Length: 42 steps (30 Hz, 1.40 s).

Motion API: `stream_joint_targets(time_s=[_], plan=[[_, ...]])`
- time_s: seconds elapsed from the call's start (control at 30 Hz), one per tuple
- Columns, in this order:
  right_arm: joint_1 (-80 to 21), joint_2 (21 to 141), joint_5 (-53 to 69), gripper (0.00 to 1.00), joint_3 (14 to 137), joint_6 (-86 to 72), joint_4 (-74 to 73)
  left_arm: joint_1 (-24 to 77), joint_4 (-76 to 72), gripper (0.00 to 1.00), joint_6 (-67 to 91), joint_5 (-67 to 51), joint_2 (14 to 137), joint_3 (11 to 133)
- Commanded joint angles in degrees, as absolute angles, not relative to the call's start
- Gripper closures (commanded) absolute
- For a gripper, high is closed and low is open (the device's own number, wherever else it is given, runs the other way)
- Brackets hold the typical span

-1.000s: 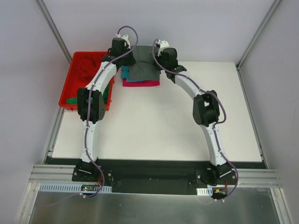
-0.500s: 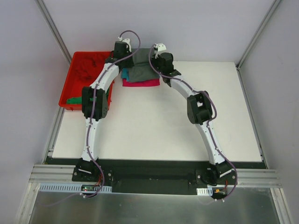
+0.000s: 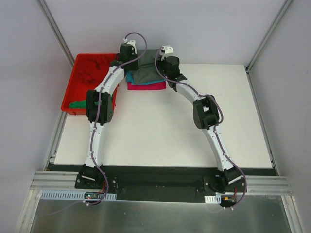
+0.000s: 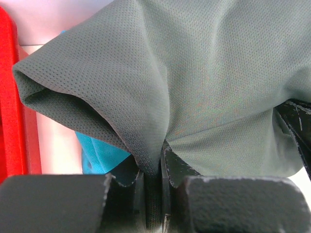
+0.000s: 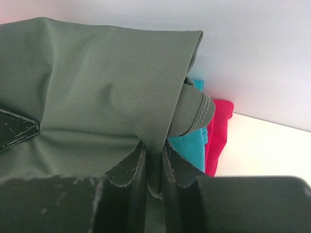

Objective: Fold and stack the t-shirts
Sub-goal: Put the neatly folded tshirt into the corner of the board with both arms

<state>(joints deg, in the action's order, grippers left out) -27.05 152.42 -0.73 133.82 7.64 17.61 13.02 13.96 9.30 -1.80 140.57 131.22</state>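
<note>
The dark grey t-shirt point(image 3: 146, 68) hangs between both grippers over the stack at the table's far edge. My left gripper point(image 4: 154, 167) is shut on its left edge, and the cloth point(image 4: 204, 73) fills that view. My right gripper point(image 5: 153, 162) is shut on its right edge point(image 5: 97, 92). Under it lie the folded teal t-shirt point(image 5: 192, 143) and the magenta t-shirt point(image 3: 148, 86), which also shows in the right wrist view point(image 5: 218, 131). Teal also shows in the left wrist view point(image 4: 99, 153). A green t-shirt point(image 3: 77, 103) and a red t-shirt point(image 3: 90, 68) lie in the bin.
A red plastic bin point(image 3: 68, 104) stands at the far left of the white table point(image 3: 160, 131), next to the stack; its wall shows in the left wrist view point(image 4: 9, 97). The back wall is close behind the stack.
Both grippers have moved a little down and closer together with the grey shirt, which now bunches over the stack; the arm elbows have swung inward.
</note>
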Motion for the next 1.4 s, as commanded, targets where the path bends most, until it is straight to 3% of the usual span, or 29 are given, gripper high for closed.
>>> stream_joint_targets(time_s=[0.0,0.03,0.1,0.17,0.23,0.27,0.3,0.4,0.47,0.83,1.03,1.17,1.37], plan=[[-26.46,153.02,-2.98,0.82,137.20,5.98,22.15,11.34,12.92,0.91,7.38,1.49,141.41,133.94],[-26.54,153.02,-3.34,0.77,137.28,6.32,22.15,11.34,13.01,0.89,7.30,1.67,141.50,134.03],[-26.54,152.76,-5.44,0.64,137.55,7.55,21.97,11.34,13.01,0.74,7.29,2.63,141.15,133.77],[-26.54,151.71,-8.07,0.34,137.20,9.22,21.71,11.34,13.01,0.67,7.21,2.90,140.10,133.51],[-26.46,150.48,-10.01,0.15,136.85,10.63,21.19,11.43,13.09,0.48,7.38,2.20,138.53,133.33],[-26.28,149.42,-10.54,0.07,136.24,10.81,21.01,11.43,13.01,0.28,7.30,1.68,137.73,133.24],[-26.19,147.67,-10.81,0.02,134.75,10.90,21.01,11.51,13.01,0.27,7.56,1.50,136.85,132.98],[-26.19,141.00,-10.81,0.04,128.08,9.85,21.79,11.69,13.01,0.17,8.52,0.09,133.61,131.67],[-26.10,136.00,-10.38,0.04,122.55,8.88,22.58,12.04,13.01,0.01,9.14,-3.42,131.23,129.82],[-25.67,100.15,-6.77,0.04,86.18,5.81,16.35,14.68,14.15,0.01,16.34,-8.79,108.31,109.71],[-24.52,83.52,-0.63,0.04,68.05,1.94,15.73,15.03,14.15,0.01,17.75,-11.87,102.66,103.97],[-23.73,76.83,5.53,0.04,59.43,0.09,15.21,14.94,12.14,0.01,15.47,-11.00,108.17,110.28],[-23.38,69.79,8.70,0.04,50.73,-2.37,13.10,13.54,11.43,0.01,14.50,-13.00,128.73,133.29]])
